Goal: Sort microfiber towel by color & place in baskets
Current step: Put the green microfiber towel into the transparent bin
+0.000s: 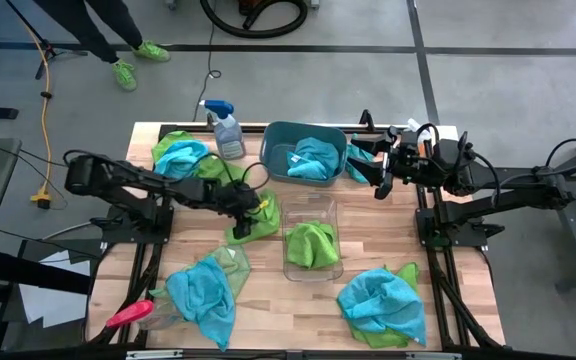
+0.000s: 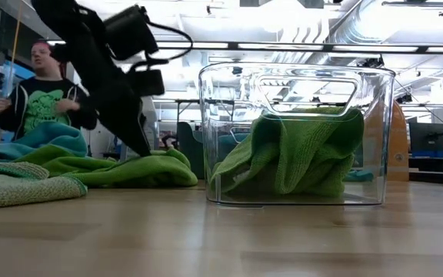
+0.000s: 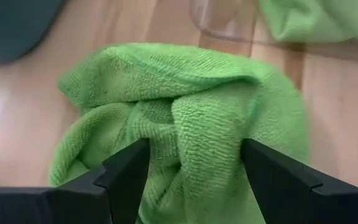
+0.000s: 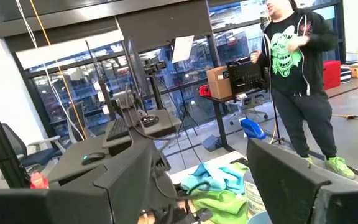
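One green towel [image 3: 191, 118] | between wide-open left claw [image 3: 194, 165] fingers | nothing gripped

Wood table [image 1: 448, 250] w/ towels [image 1: 381, 303], baskets [image 1: 303, 150]

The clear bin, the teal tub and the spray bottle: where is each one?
clear bin [image 1: 335, 213]: high view, on its bare far rim.
teal tub [image 1: 280, 140]: high view, on its left wall.
spray bottle [image 1: 229, 135]: high view, on the body below the blue trigger head.
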Tool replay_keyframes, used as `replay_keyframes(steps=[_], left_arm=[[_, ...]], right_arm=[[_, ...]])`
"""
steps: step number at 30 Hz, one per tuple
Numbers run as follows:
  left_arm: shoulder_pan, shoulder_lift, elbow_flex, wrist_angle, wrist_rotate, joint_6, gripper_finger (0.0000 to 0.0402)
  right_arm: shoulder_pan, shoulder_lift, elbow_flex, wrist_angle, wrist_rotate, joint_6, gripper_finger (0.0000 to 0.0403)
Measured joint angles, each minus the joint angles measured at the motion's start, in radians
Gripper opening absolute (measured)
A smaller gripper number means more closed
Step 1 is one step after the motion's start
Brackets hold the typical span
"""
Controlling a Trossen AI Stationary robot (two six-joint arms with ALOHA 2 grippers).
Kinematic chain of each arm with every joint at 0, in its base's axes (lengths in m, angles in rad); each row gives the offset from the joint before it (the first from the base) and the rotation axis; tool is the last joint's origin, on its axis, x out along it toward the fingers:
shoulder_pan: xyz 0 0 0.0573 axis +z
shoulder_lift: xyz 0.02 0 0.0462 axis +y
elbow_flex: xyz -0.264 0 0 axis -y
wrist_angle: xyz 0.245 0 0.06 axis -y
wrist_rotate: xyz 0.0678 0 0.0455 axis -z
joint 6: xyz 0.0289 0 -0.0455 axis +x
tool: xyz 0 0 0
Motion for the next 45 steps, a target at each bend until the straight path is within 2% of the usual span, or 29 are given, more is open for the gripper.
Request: replay_keyframes(steps=[7,11,13,16,20,22,26,29,36,40,45], left_arm=[[0.000,0.142,0.005,0.066,-0.003,0.004,0.0244],[0.000,0.196,0.009,0.078,-0.007,-0.058,0.0241],[-0.001,0.204,0.010,0.081,-0.016,-0.087,0.0226],[-0.001,0.201,0.008,0.079,-0.024,-0.123,0.0168],[0.000,0.171,0.003,0.057,-0.014,-0.146,0.0038],[0.002,0.144,0.001,0.036,-0.002,-0.161,0.0019],[0.011,0.045,-0.008,-0.041,0.037,-0.169,0.0011],[0.021,-0.083,-0.005,-0.068,0.041,-0.167,0.0006],[0.081,-0.439,-0.005,-0.165,-0.050,-0.208,0.0003],[0.101,-0.615,-0.004,-0.095,-0.077,-0.227,0.0002],[0.105,-0.716,0.000,0.170,-0.072,-0.188,0.0001]], right_arm=[[0.000,0.000,0.000,-0.003,-0.004,0.000,0.0261],[0.000,0.000,0.000,-0.012,-0.004,0.001,0.0261],[0.000,0.000,0.000,-0.015,-0.004,0.002,0.0261],[0.000,0.000,0.000,-0.018,-0.004,0.003,0.0261],[0.000,0.000,0.000,-0.019,-0.003,0.003,0.0261],[0.000,0.000,0.000,-0.020,-0.003,0.003,0.0261],[0.000,0.000,0.000,-0.024,-0.003,0.003,0.0261],[0.000,0.000,0.000,-0.025,-0.003,0.003,0.0261],[0.000,0.000,0.000,-0.044,-0.003,0.003,0.0261],[0.000,0.000,0.000,-0.045,-0.003,0.003,0.0261],[0.000,0.000,0.000,-0.039,-0.003,0.003,0.0261]])
